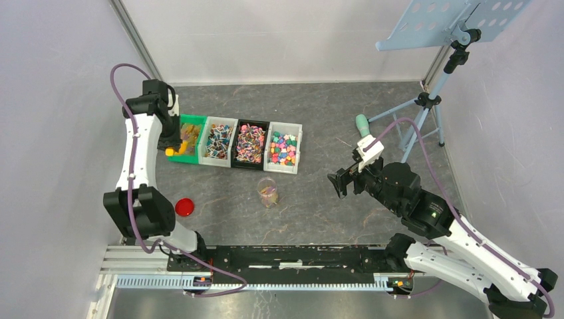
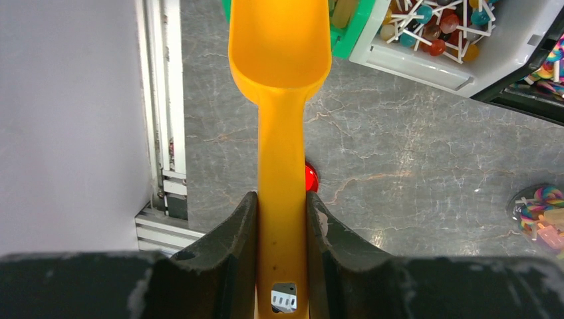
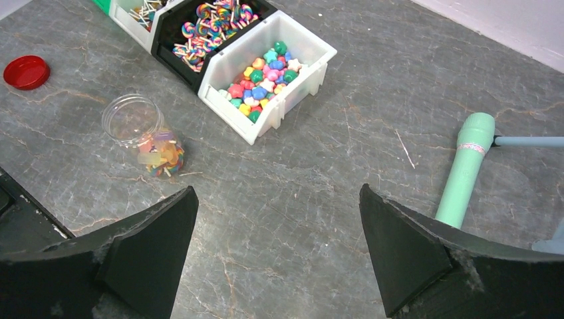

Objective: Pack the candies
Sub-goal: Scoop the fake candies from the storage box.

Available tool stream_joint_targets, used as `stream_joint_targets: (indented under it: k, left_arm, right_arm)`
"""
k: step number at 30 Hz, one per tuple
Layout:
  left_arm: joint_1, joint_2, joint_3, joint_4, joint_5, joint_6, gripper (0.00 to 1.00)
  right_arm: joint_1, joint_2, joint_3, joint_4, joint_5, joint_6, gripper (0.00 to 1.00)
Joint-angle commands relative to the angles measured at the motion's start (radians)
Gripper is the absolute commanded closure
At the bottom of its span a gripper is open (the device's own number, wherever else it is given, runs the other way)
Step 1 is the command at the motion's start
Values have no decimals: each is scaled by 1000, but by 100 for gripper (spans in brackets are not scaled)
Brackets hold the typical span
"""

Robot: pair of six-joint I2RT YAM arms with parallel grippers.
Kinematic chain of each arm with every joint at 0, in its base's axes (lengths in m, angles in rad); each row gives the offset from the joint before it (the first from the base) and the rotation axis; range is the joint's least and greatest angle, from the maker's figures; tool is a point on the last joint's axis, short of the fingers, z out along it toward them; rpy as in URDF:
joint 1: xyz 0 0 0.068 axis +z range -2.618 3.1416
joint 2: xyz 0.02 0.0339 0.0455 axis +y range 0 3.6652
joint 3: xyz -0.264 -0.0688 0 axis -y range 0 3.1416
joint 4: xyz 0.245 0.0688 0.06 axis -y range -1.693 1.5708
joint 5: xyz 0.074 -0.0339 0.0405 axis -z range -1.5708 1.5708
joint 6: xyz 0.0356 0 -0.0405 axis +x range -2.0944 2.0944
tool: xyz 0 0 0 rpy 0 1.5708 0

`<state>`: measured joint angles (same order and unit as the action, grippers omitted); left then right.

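Observation:
Candies fill a row of bins: a green bin (image 1: 189, 137), a white bin of lollipops (image 1: 219, 140), a black bin (image 1: 250, 142) and a white bin (image 3: 302, 86) of star candies (image 3: 266, 73). A clear jar (image 1: 268, 191) stands open in front of them with a few candies (image 3: 161, 154) at its bottom. My left gripper (image 2: 281, 199) is shut on the handle of the orange scoop (image 2: 281, 60). The scoop's bowl looks empty and reaches the green bin's near edge. My right gripper (image 3: 278, 189) is open and empty above the table, right of the jar.
The red lid (image 1: 185, 207) lies on the table left of the jar. A music stand with a mint-green tube lying at one foot (image 3: 465, 166) stands at the back right. An aluminium rail (image 1: 266, 282) runs along the near edge. Walls close in on both sides.

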<state>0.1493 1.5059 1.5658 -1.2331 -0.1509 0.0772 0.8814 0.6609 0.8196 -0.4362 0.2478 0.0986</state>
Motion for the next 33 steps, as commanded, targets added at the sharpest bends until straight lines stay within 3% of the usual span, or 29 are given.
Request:
stream_joint_targets:
  k: [1, 7, 20, 28, 33]
  left_arm:
    - [6, 45, 83, -3, 5, 46, 98]
    - [5, 90, 118, -26, -61, 49, 98]
    - [6, 108, 83, -11, -21, 55, 98]
    - [5, 207, 136, -46, -3, 51, 98]
    - [3, 222, 120, -36, -66, 52, 98]
  right_arm:
    - [1, -22, 52, -6, 44, -10, 2]
    - [1, -16, 52, 0, 39, -2, 2]
    - [1, 65, 116, -27, -45, -18, 2]
    - [0, 68, 80, 11, -104, 25, 2]
    - [0, 78, 95, 5, -94, 13, 2]
